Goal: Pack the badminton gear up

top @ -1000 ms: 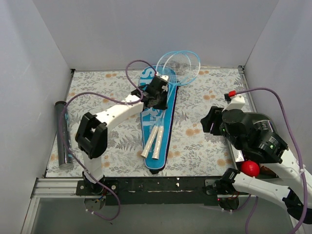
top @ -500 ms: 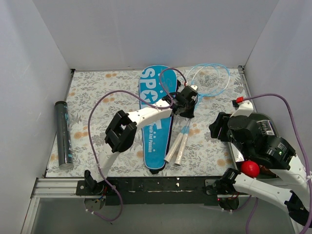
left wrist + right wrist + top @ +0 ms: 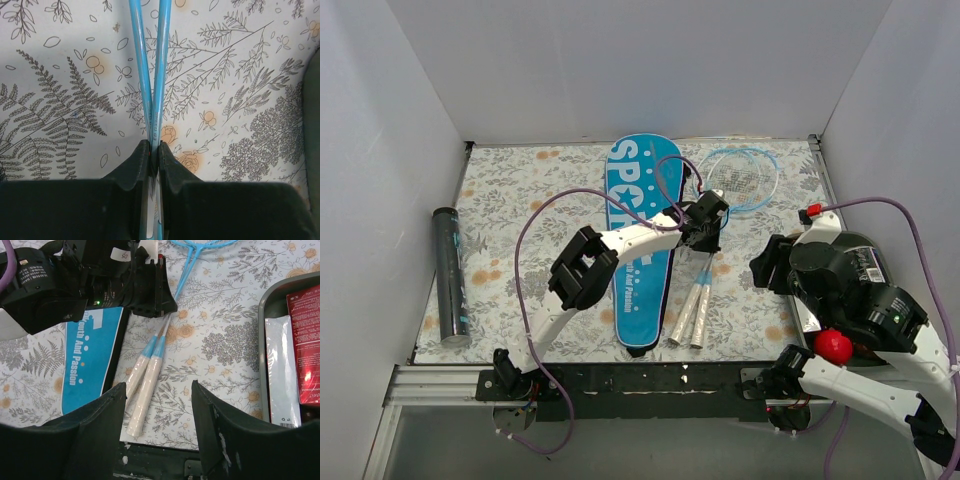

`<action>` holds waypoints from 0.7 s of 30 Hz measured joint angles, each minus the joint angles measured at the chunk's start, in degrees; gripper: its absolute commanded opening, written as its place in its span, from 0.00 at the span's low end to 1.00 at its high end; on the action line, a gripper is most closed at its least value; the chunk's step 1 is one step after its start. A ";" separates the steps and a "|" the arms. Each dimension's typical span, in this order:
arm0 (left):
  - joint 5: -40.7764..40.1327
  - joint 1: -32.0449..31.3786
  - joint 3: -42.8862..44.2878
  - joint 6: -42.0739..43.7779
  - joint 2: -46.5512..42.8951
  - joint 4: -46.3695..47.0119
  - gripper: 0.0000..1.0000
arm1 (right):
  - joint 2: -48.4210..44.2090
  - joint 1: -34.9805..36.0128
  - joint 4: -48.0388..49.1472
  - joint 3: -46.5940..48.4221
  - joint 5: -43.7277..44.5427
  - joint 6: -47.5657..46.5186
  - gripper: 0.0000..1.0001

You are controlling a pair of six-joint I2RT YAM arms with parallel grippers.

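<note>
Rackets (image 3: 692, 318) first: the pair lies on the floral worktop at 3 o'clock of the blue cover (image 3: 638, 270), heads fanned toward 1 o'clock and white handles toward 6. The left end effector (image 3: 154, 150) is clamped tight on both thin blue shafts at once, somewhere near mid-length, and in the wrist view the two shafts converge toward its jaws. The right end effector (image 3: 159, 385) hovers with its fingers spread wide above the handles, gripping nothing.

How will these handle? We'd judge them very light, so weight is no worry. The shafts look slick and springy, and two of them pinched side by side may scissor or roll against each other. The strung heads look like the fragile part, so we'd keep the fingers off them. The wrapped handles are thicker and look less slippery; that's where we'd take a second hold, just where the right arm is waiting. With one hold on the shafts and one on the handles, the pair should stay aligned.

The cover looks like soft, flat fabric that will likely slide or buckle if the heads are pushed against it, so its mouth probably needs pinning down. We can't tell from here where it opens. The black tube (image 3: 450, 275) lies well apart at the 9 o'clock edge, rigid and likely to roll. We can't spot any shuttlecocks.
</note>
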 measured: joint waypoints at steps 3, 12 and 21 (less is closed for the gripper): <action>0.26 0.00 0.00 -0.96 0.48 1.77 0.13 | 0.00 0.00 0.07 -0.96 -0.26 0.00 0.63; 5.64 -0.42 0.00 -0.94 2.21 6.88 0.59 | -0.07 0.00 0.33 -2.01 -0.50 0.00 0.64; 3.43 -1.14 -0.59 3.50 0.22 3.10 0.63 | -0.42 0.00 0.44 -2.69 -0.76 0.02 0.64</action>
